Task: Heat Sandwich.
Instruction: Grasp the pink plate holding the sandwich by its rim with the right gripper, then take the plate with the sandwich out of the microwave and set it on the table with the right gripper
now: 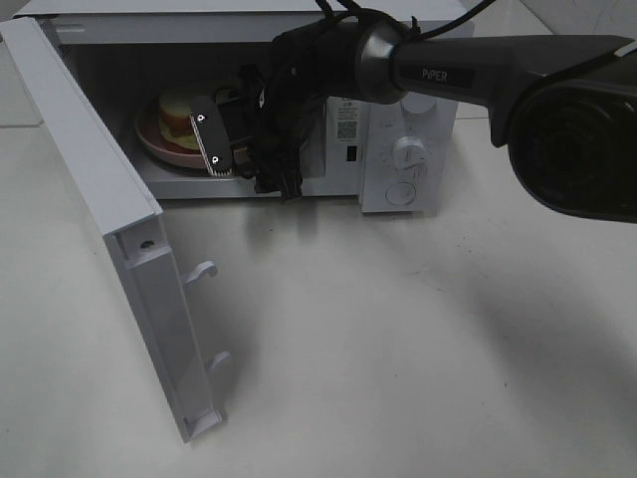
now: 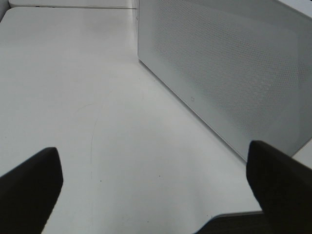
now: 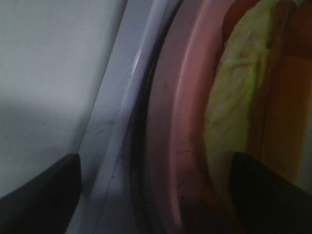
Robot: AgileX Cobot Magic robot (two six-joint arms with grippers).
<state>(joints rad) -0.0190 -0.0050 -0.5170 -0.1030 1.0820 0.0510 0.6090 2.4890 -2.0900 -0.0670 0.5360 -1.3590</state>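
Observation:
The sandwich (image 1: 177, 112) lies on a round pink plate (image 1: 157, 149) inside the open microwave (image 1: 418, 60), towards its left. My right gripper (image 1: 227, 131) reaches across into the opening, just right of the plate. In the right wrist view it (image 3: 156, 195) is open, its fingertips (image 3: 39, 190) wide apart on either side of the plate rim (image 3: 170, 122), with the sandwich's pale yellow-green filling (image 3: 234, 112) close ahead. My left gripper (image 2: 153, 195) is open and empty above the table. It is out of the exterior view.
The microwave door (image 1: 109, 219) stands swung out to the front left, latch hooks (image 1: 204, 269) pointing right; its perforated outer face (image 2: 224, 68) takes up the upper right of the left wrist view. The control knobs (image 1: 408, 152) are on the right. The white table (image 1: 398, 349) lies in front.

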